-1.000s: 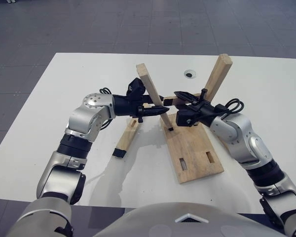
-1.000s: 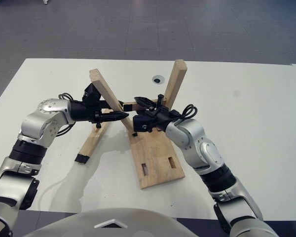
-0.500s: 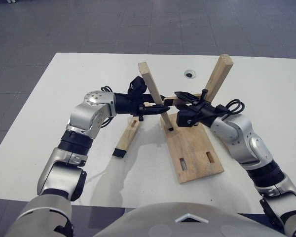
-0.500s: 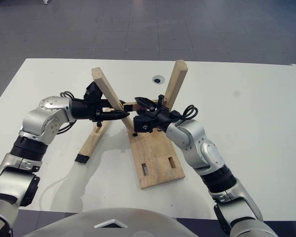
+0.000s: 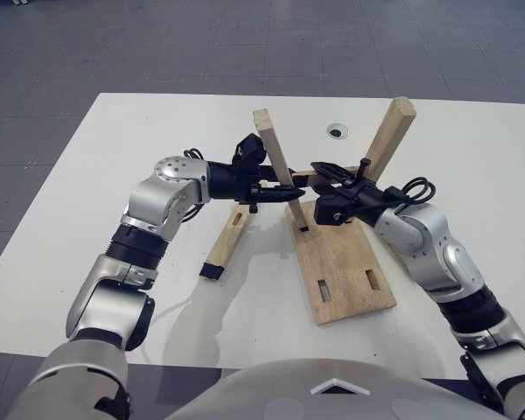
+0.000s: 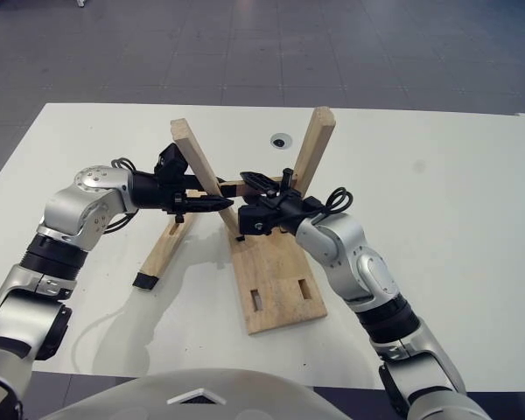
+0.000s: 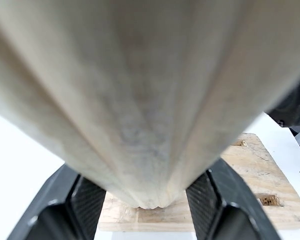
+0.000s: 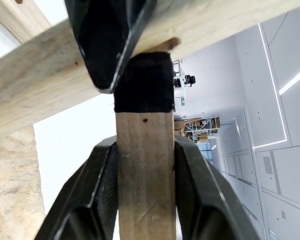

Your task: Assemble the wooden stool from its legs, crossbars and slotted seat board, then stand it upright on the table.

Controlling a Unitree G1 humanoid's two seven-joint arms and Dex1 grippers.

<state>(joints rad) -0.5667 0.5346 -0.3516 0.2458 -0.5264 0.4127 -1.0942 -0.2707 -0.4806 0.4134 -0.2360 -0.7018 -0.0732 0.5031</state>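
The slotted seat board (image 5: 343, 262) lies flat on the white table (image 5: 114, 175). My left gripper (image 5: 284, 194) is shut on a tilted wooden leg (image 5: 274, 153) whose lower end rests at the board's far corner. In the left wrist view that leg (image 7: 140, 100) stands between the fingers (image 7: 85, 210). My right gripper (image 5: 320, 171) is shut on a short crossbar (image 8: 142, 165); its black tip touches the left-held leg. A second leg (image 5: 387, 136) leans up on the right, its lower end hidden behind the right gripper. A third leg (image 5: 227, 238) lies on the table.
A small round hole (image 5: 337, 132) sits in the table behind the legs. Two slots (image 5: 325, 289) show at the near end of the seat board. Bare table spreads to the left and far right.
The left gripper has moved slightly right, and the leg it holds now stands steeper, its top end shifted right. The right arm has barely moved.
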